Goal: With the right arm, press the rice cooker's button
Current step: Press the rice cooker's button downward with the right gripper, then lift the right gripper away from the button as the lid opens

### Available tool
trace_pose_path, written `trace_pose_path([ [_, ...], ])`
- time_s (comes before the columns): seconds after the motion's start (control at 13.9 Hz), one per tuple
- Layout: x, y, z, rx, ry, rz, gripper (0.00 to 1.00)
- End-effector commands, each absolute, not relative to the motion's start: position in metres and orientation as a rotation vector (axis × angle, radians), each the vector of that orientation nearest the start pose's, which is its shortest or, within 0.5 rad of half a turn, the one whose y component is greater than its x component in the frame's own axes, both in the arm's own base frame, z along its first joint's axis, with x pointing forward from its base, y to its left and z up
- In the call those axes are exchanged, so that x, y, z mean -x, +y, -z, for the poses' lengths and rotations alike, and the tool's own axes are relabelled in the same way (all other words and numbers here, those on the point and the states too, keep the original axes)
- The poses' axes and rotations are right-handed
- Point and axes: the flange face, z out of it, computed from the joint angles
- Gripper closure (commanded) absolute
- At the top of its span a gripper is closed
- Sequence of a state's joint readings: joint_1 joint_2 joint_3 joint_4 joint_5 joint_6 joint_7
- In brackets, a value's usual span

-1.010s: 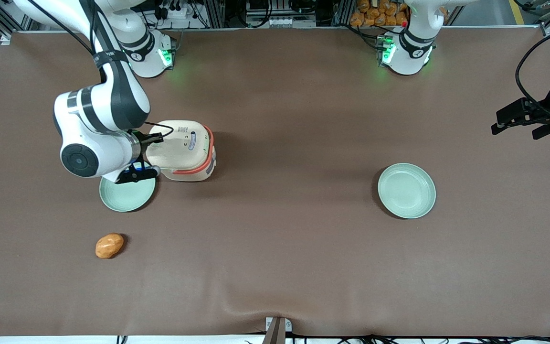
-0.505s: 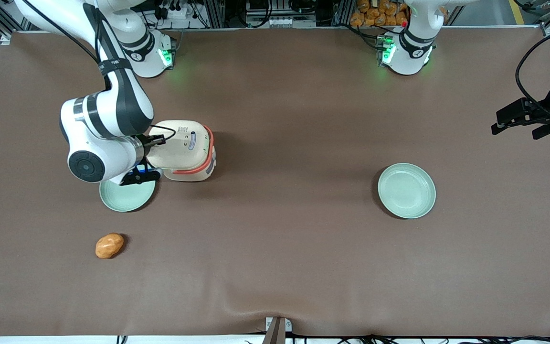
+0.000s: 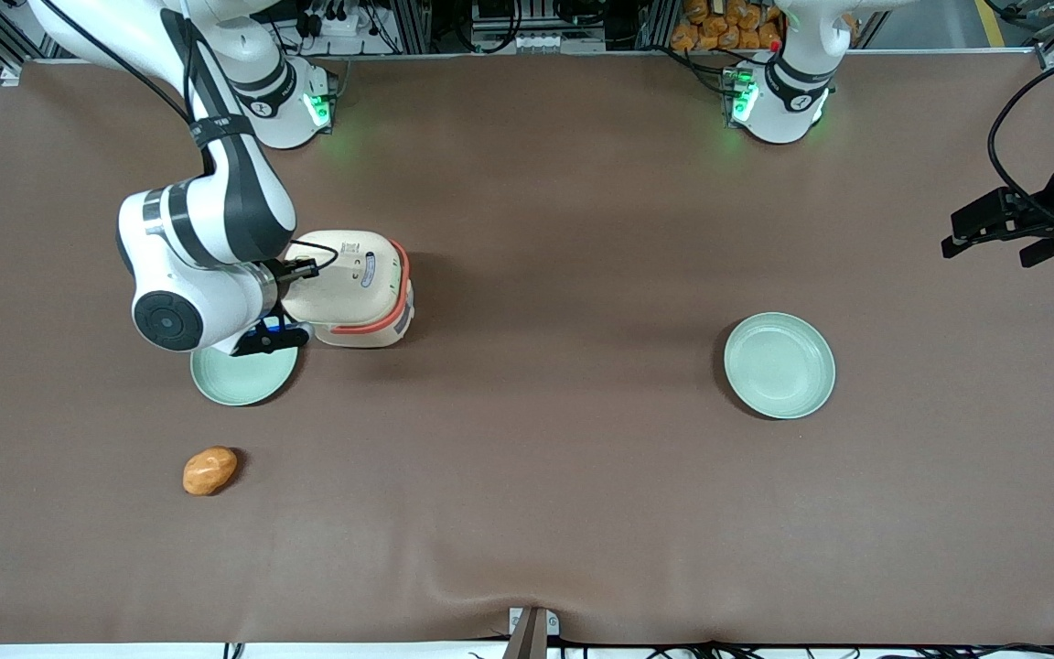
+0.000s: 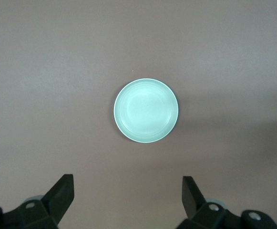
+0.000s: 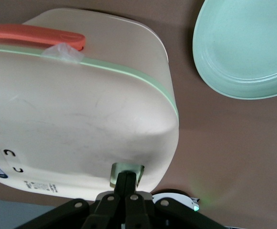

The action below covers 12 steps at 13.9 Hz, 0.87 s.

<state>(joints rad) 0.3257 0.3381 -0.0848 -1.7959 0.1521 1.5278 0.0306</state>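
Observation:
The cream rice cooker with its coral-orange band stands on the brown table, lid closed. The right arm reaches down at the cooker's side toward the working arm's end of the table, and its wrist hides the gripper in the front view. In the right wrist view my gripper is shut and empty. Its joined black fingertips rest against the small pale green button at the edge of the cooker's lid. The fingertips cover the middle of the button.
A pale green plate lies partly under the arm's wrist, nearer the front camera than the cooker, and shows in the right wrist view. An orange-brown lump lies nearer still. A second green plate lies toward the parked arm's end.
The right arm's wrist has moved only slightly. The cooker and plates have not moved.

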Motion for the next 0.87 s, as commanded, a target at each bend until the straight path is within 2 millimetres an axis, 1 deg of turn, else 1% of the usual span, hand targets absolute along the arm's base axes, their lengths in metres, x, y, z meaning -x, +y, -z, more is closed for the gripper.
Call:
trace_pose_path([
  [0.0,-0.543,0.156,-0.313,2.946,-0.227,-0.966,1.0],
  [0.14,-0.545,0.156,-0.322,2.948,-0.223,-0.955,1.0],
  [0.22,-0.548,0.157,-0.332,2.951,-0.227,-0.934,1.0],
  [0.29,-0.552,0.158,-0.342,2.953,-0.231,-0.911,0.97],
  [0.43,-0.562,0.161,-0.379,2.963,-0.251,-0.837,0.92],
  [0.58,-0.563,0.162,-0.412,2.958,-0.266,-0.825,0.92],
  [0.79,-0.558,0.158,-0.444,2.949,-0.281,-0.822,0.88],
])
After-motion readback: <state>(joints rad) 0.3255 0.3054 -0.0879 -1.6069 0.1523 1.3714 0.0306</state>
